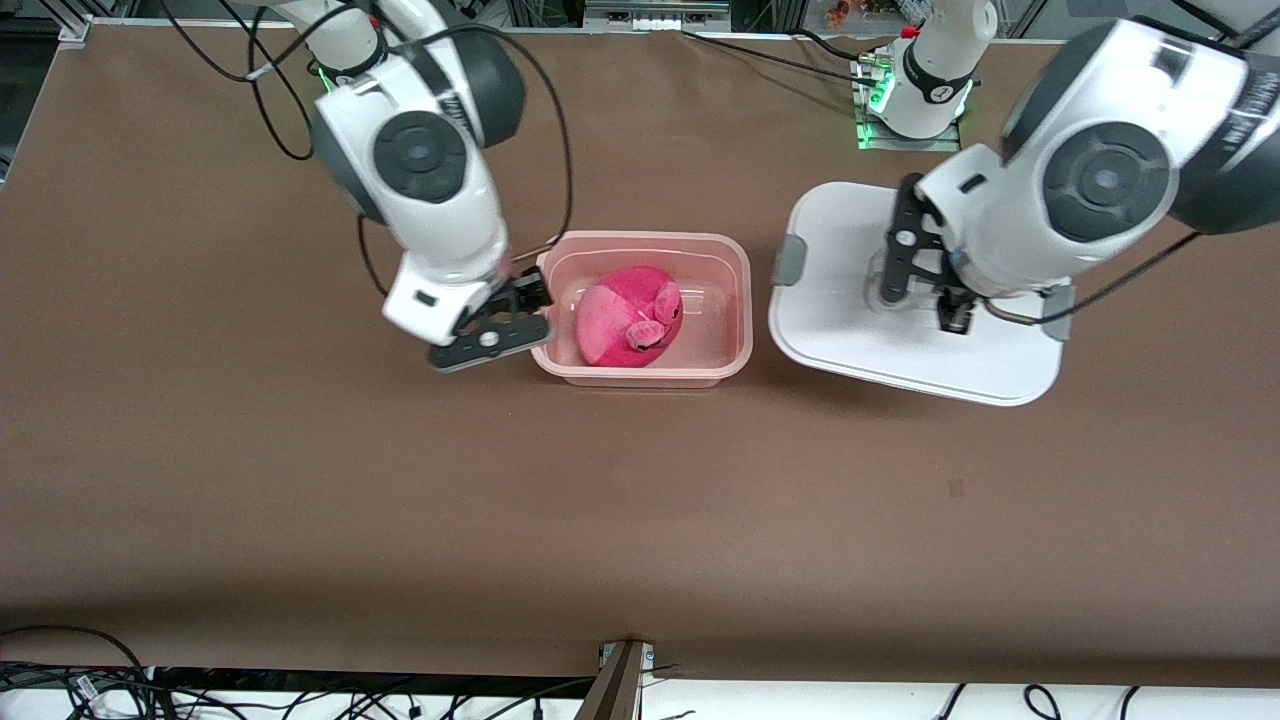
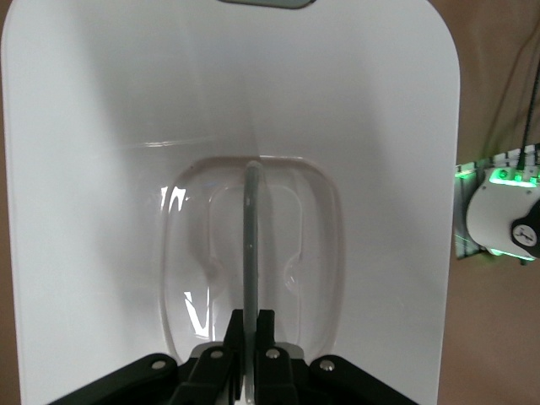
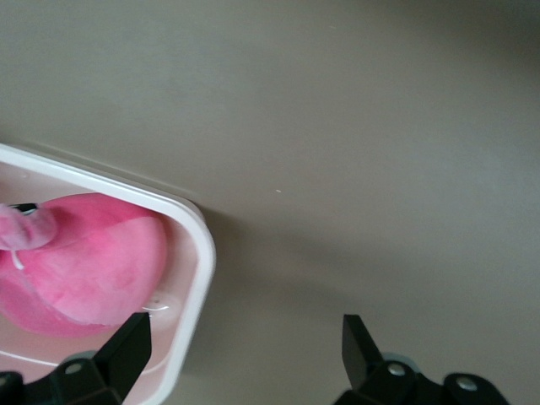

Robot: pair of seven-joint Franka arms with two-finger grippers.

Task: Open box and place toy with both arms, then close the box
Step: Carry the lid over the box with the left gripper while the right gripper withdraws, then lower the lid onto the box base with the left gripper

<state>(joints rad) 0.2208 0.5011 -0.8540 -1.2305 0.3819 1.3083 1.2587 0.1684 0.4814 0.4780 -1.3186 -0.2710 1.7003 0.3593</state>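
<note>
The pink tub [image 1: 730, 262] stands open in the middle of the table with the pink plush toy [image 1: 625, 320] inside it. The white lid [image 1: 830, 330] is off the tub, toward the left arm's end, and is lifted high over the table. My left gripper [image 1: 888, 292] is shut on the lid's clear handle [image 2: 251, 228]; the lid [image 2: 126, 126] fills the left wrist view. My right gripper [image 1: 528, 297] is open and empty, high above the table beside the tub at the right arm's end. The toy also shows in the right wrist view [image 3: 80, 266].
The left arm's base plate with green lights [image 1: 905, 110] stands at the table's back edge, close to the lid, and shows in the left wrist view [image 2: 506, 219]. Black cables [image 1: 560, 130] hang by the right arm. Bare brown table [image 1: 640, 520] lies nearer the front camera.
</note>
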